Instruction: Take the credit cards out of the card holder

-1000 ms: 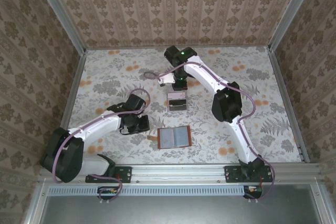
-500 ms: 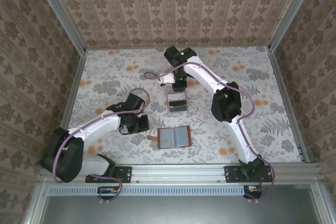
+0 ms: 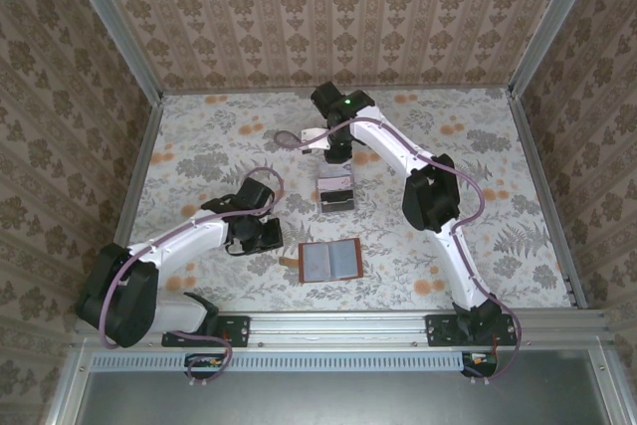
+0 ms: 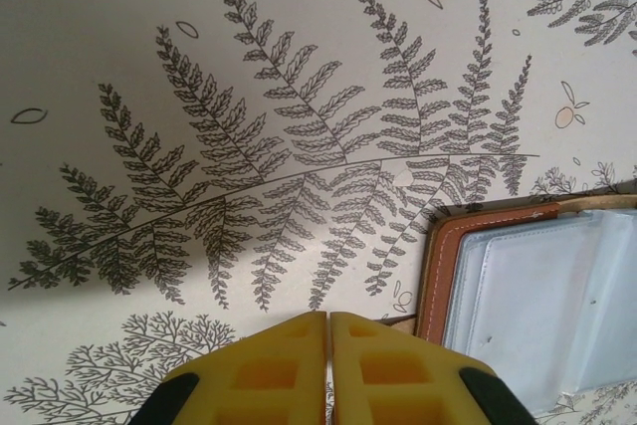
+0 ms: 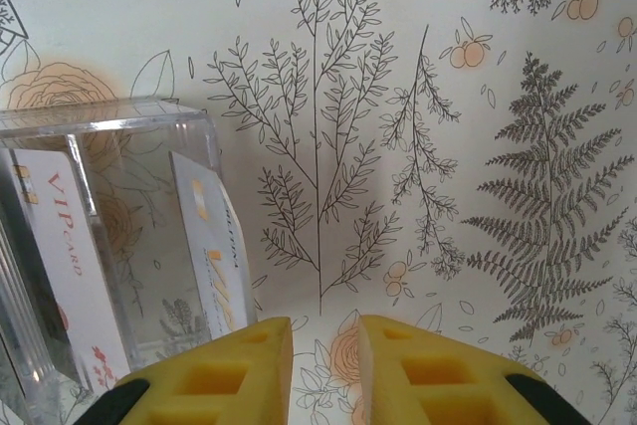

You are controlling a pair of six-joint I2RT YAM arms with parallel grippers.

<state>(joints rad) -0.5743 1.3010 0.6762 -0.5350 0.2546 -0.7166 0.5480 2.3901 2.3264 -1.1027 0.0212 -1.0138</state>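
Note:
The card holder [image 3: 329,261] lies open and flat near the table's front, with a brown rim [image 4: 439,268] and a grey-blue lining [image 4: 542,291]. My left gripper [image 4: 328,321] is shut with nothing in it, low over the table just left of the holder [image 3: 269,238]. Two credit cards [image 5: 212,254] stand on edge in a small clear plastic box [image 5: 109,136], one of them printed "VIP card" [image 5: 62,246]. In the top view the box [image 3: 336,192] sits at mid-table. My right gripper [image 5: 325,363] is open and empty, beside and behind the box [image 3: 334,151].
The patterned tablecloth [image 3: 209,156] covers the table. Wallpapered walls [image 3: 328,17] close in the back and both sides, and a metal rail [image 3: 338,325] runs along the near edge. There is free cloth to the left and right of the box.
My right gripper has opened and drawn back from above the clear box toward the far wall. The left arm, the holder and the box have not moved.

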